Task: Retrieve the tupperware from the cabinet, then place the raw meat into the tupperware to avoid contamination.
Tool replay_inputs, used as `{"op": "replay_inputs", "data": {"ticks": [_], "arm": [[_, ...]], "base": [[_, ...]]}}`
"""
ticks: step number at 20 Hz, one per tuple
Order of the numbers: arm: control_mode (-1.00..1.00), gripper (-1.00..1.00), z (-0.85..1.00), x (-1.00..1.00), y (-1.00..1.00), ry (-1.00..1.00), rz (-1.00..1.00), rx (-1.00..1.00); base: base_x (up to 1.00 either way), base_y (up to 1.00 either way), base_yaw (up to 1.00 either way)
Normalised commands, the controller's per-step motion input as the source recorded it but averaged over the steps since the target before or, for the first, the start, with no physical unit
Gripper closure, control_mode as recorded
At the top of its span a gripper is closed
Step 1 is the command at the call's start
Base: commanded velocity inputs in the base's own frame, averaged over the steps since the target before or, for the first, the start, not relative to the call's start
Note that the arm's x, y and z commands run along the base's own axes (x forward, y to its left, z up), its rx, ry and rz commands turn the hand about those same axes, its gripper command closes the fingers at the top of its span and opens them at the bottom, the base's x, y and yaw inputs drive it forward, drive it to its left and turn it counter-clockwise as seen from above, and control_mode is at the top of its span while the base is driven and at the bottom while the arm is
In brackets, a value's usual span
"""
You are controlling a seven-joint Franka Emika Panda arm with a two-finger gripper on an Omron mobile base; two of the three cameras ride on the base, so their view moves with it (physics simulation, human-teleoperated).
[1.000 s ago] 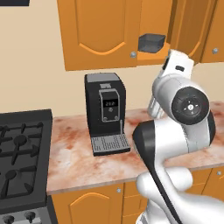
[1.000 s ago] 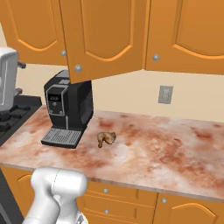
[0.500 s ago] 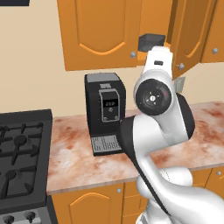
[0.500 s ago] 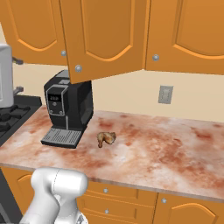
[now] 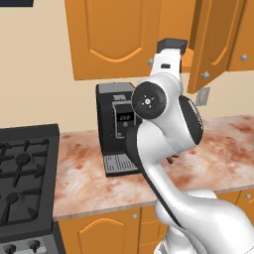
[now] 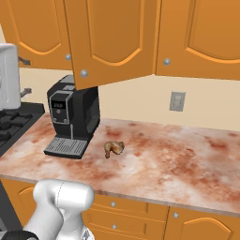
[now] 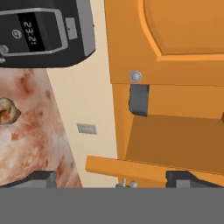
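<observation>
The tupperware (image 7: pixel 139 99), a small dark grey box, sits on the shelf inside the open orange cabinet (image 7: pixel 175 140). From the left base it shows as a dark box (image 5: pixel 172 45) just above my white hand. My gripper (image 7: pixel 116 181) is open, its fingertips (image 7: pixel 41 178) wide apart and short of the shelf's front edge, with nothing between them. The raw meat (image 6: pixel 113 148) lies on the marbled counter to the right of the coffee machine, and it also shows at the hand view's left edge (image 7: pixel 8 111).
A tall black coffee machine (image 6: pixel 75 117) stands on the counter (image 6: pixel 178 154) below the cabinet. The open cabinet door (image 5: pixel 213 44) swings out beside my hand. A black stove (image 5: pixel 25 173) lies to the left. A wall outlet (image 6: pixel 177 101) is behind the counter.
My arm's big joint has swung to the left across the left base view. The hand has moved up closer to the tupperware at the cabinet shelf. The meat and tupperware have not moved.
</observation>
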Motion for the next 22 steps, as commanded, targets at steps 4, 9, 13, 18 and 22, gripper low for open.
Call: {"op": "replay_inputs", "data": {"ticks": [4,9,13,18,22], "arm": [[-1.00,-1.00,-0.06,0.23,-0.22,0.00,-0.03,0.00],[-1.00,-1.00,-0.03,0.21,-0.30,0.00,-0.03,0.00],[-1.00,-1.00,0.00,0.21,-0.24,0.00,-0.01,0.00],[-1.00,-1.00,0.00,0.28,-0.17,0.00,0.00,0.00],[-1.00,-1.00,-0.01,0.33,-0.14,0.00,0.00,0.00]], "base": [[0.00,0.00,0.00],[0.00,0.00,0.00],[0.00,0.00,0.00],[0.00,0.00,0.00],[0.00,0.00,0.00]]}}
